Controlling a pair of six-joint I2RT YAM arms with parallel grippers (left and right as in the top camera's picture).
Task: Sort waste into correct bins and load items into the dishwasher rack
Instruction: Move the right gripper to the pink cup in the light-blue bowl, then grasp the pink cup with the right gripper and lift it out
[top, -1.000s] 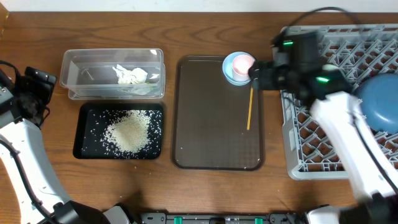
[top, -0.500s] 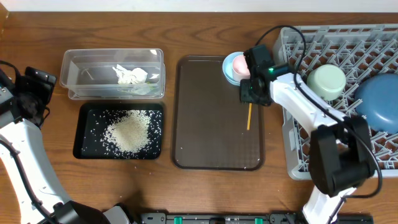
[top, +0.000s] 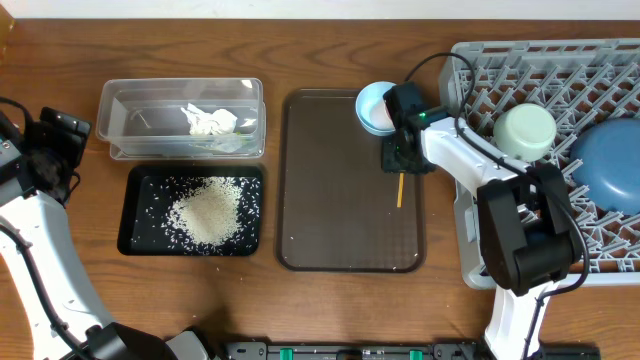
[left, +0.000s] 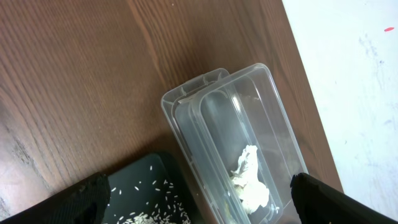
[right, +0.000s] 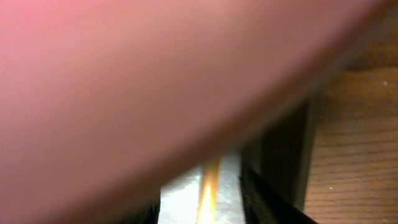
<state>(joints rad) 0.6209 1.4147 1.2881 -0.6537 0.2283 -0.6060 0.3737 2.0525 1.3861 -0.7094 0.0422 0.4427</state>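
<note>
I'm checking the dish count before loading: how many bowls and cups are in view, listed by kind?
Bowls: 3 (dark-blue bowl, mint-green bowl, light-blue bowl)
Cups: 1 (pink cup, only a close blur in the right wrist view)
Total: 4

Bright, even light fell from overhead, casting only soft shadows on the desk (top: 330, 40). The right wrist view was almost wholly out of focus.

Paper (top: 208, 121) in tub (top: 125, 105), grains (top: 208, 212) in tray (top: 140, 235)
</note>
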